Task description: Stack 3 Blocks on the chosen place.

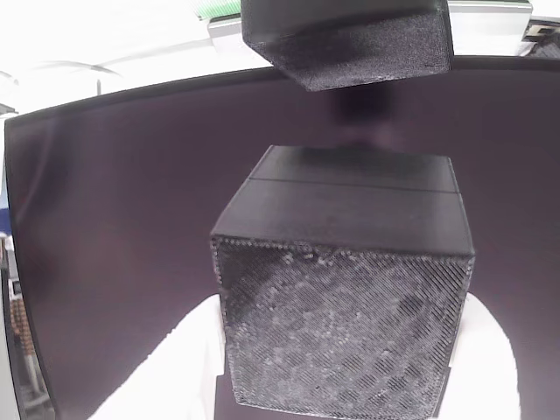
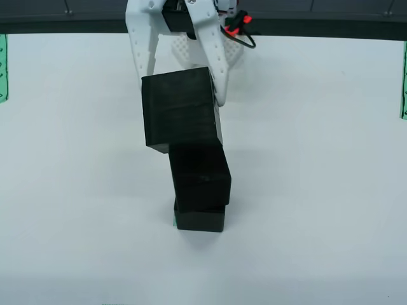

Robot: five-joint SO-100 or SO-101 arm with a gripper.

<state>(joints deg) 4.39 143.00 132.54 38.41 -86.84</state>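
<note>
The white gripper (image 2: 181, 89) pinches the third black cube (image 2: 181, 108) between its two fingers, one finger on the cube's left side and one on its right in the view from above. This is the last placing step: two cubes are already stacked on the white table (image 2: 318, 190), the middle cube (image 2: 200, 175) sitting on the bottom cube (image 2: 200, 220). A thin sliver of green at the bottom cube's left edge is probably the striped square target (image 2: 174, 220), almost wholly covered.

In the view from above the held cube overlaps the far edge of the middle cube and sits a little left of it, slightly tilted; whether it already touches the stack I cannot tell. In the view that rides on the gripper, the held cube (image 1: 341, 297) fills the lower middle and another black cube (image 1: 350, 39) hangs at the top edge.

Next, I judge, the cube needs shifting right and nearer until squared over the stack, then gentle lowering before release, since a nudge could topple the pile.

Count: three cubes, one gripper, three green patches
</note>
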